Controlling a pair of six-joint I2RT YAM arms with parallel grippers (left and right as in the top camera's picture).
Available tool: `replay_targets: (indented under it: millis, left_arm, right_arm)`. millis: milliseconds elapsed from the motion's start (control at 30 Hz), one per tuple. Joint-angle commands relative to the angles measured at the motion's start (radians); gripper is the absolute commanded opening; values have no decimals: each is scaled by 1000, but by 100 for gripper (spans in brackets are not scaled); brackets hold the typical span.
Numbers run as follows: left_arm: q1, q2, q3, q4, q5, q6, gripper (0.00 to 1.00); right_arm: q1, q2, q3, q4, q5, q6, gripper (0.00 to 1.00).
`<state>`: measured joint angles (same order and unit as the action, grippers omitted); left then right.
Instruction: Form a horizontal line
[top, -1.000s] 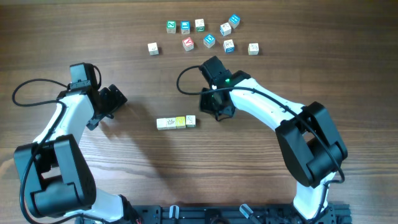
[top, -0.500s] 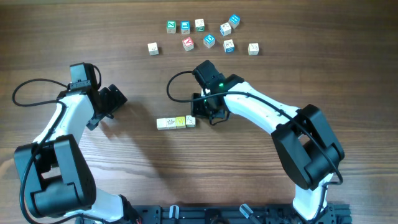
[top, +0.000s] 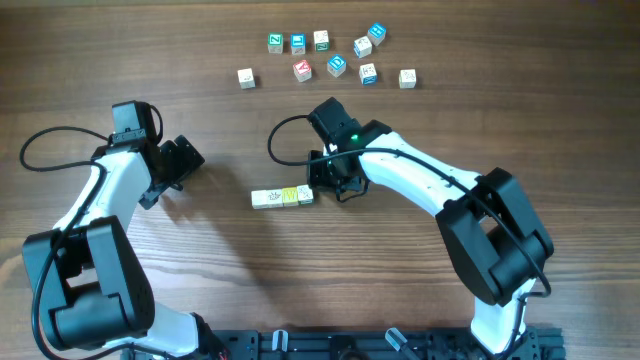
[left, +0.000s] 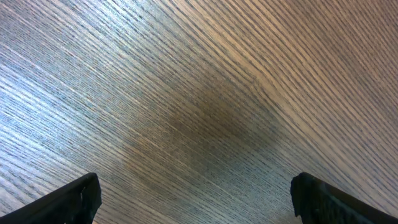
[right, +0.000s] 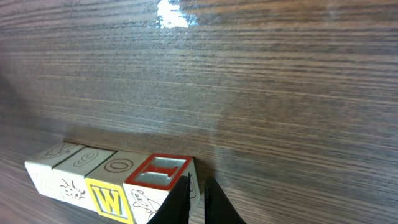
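Row of blocks (top: 282, 198) runs left-right on the desk (top: 560, 120); the right pincer (right: 194, 202), fingers nearly together and empty, sits just beside its right end. Wide-spread, the left pincer (left: 194, 190) stands well apart.

The wooden table (top: 520, 100) is brown, with a fine grain. Near its far edge, at the back, are a green cube (top: 275, 42), a blue cube (top: 298, 43) just beside it, a white-green cube (top: 321, 40), a tilted white cube (top: 362, 47) and a tilted light-blue cube (top: 377, 33). In front of these lie a pale cube (top: 245, 77) on the left, apart from the others, then a red cube (top: 302, 70), a second blue cube (top: 337, 66), a third blue cube (top: 368, 73) and a plain cube (top: 407, 78) on the right. In the right wrist view a bright glare (right: 173, 18) sits on the table.
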<state>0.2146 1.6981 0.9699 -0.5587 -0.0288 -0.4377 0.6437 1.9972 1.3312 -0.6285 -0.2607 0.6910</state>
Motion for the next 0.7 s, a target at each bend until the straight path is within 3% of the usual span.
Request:
replay_targets:
  millis: [0,67,167,200,667]
  left_arm:
    - [2,6,10,2,-3,11,100]
    - [2,6,10,2,-3,11,100]
    - [2,6,10,2,-3,11,100]
    - [2,6,10,2,-3,11,100]
    - [2,6,10,2,-3,11,100]
  right_arm:
    - [-76,5,56,-2,5,-126,36]
    - [-123,3,73,4,7,-175,71]
    - [-199,3,76,45,40,-198,96]
    - [-244,3,76,43,51,-192,100]
    - [-282,3,75,71,51,-191,100]
